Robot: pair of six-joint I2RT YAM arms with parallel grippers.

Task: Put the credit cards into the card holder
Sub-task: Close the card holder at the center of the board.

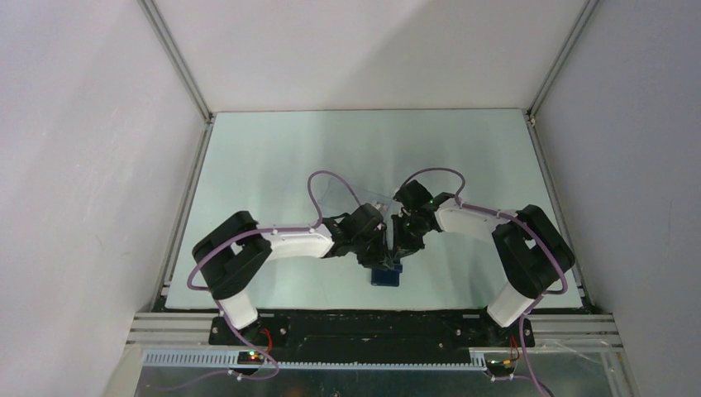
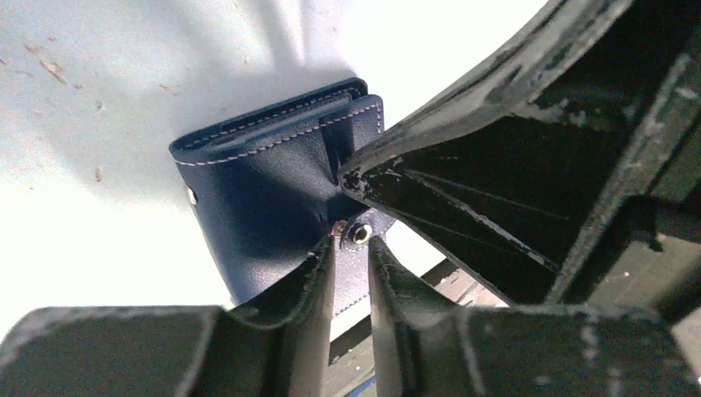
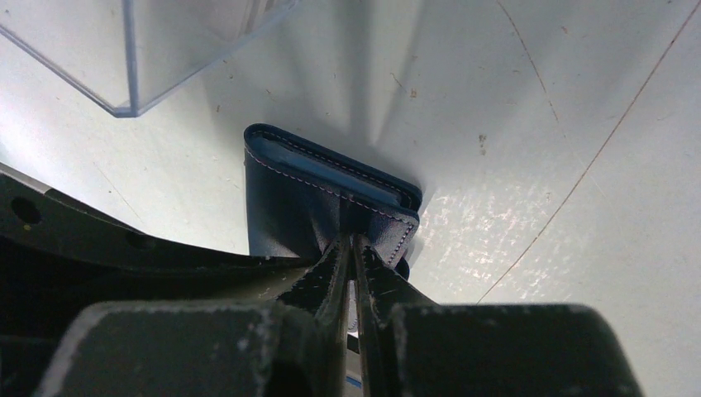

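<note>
The card holder [image 1: 386, 277] is a dark navy folded wallet lying flat near the table's front middle. In the left wrist view my left gripper [image 2: 354, 244] has its fingers close on either side of the snap tab of the card holder [image 2: 264, 190], and the tab fills the narrow gap. My right gripper [image 3: 354, 240] is shut on the stitched flap edge of the card holder [image 3: 306, 198]. Both grippers [image 1: 382, 252] [image 1: 398, 251] meet above it. A see-through plastic box lies behind it, faintly visible from above [image 1: 357, 196].
The right gripper's dark finger [image 2: 512, 182] fills the right side of the left wrist view, touching the wallet. The table's front edge and metal rail [image 1: 372, 318] run just below the wallet. Grey walls enclose the table on three sides.
</note>
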